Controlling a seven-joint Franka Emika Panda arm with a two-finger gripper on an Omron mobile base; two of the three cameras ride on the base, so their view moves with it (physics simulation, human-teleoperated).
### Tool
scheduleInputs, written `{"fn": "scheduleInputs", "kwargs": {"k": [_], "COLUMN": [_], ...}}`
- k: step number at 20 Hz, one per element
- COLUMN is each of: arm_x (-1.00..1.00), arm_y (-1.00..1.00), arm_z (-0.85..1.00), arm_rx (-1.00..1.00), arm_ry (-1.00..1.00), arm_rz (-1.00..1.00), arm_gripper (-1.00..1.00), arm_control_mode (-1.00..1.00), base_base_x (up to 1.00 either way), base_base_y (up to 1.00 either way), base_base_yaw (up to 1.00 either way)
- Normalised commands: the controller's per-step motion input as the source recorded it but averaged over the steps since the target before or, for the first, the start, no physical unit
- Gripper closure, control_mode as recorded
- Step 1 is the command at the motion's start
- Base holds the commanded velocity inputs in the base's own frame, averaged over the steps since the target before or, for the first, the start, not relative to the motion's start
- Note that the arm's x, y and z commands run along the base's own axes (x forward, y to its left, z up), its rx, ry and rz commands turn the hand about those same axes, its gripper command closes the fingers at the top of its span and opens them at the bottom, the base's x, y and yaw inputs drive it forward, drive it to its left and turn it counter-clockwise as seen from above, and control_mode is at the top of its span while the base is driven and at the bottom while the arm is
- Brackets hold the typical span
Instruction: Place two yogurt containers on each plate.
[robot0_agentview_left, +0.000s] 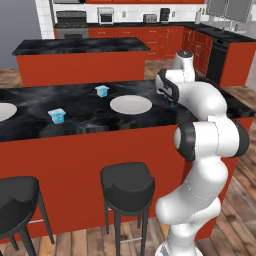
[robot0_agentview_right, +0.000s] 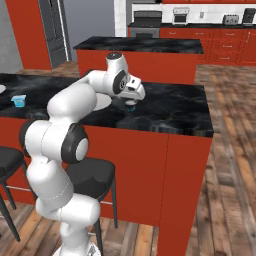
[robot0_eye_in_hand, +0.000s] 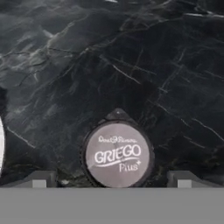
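My gripper (robot0_agentview_right: 131, 105) hangs open just above the black counter, right of the nearer plate (robot0_agentview_left: 130, 104). Its two fingertips (robot0_eye_in_hand: 39, 179) stand wide on either side of a round yogurt container (robot0_eye_in_hand: 117, 155) with a grey "Griego Plus" lid, not touching it. That tub shows as a teal spot (robot0_agentview_right: 131, 108) under the hand. Two more light blue yogurt containers (robot0_agentview_left: 102, 90) (robot0_agentview_left: 57, 116) sit on the counter left of this plate. A second plate (robot0_agentview_left: 3, 111) lies at the far left edge. Both plates are bare.
Two black bar stools (robot0_agentview_left: 127, 186) (robot0_agentview_left: 15, 197) stand against the red front of the counter. A second island (robot0_agentview_left: 80, 47) lies behind, with kitchen cabinets and appliances along the back wall. The counter's right end (robot0_agentview_right: 207, 131) is near the hand.
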Motion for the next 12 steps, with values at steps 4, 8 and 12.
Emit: {"fn": "scheduleInputs", "kwargs": {"k": [4,8,12], "arm_x": [0.21,0.00,-0.02], "arm_y": [0.00,0.00,-0.01], "arm_z": [-0.06,-0.07,-0.14], "arm_rx": [0.00,0.00,0.00], "arm_ry": [0.01,0.03,0.05], "arm_rz": [0.00,0.00,-0.02], "arm_gripper": [-1.00,-1.00,-1.00], "arm_control_mode": [-1.00,-1.00,-1.00], "base_base_x": [0.00,0.00,0.00], "base_base_y": [0.00,0.00,0.00], "base_base_yaw": [0.00,0.00,0.00]}}
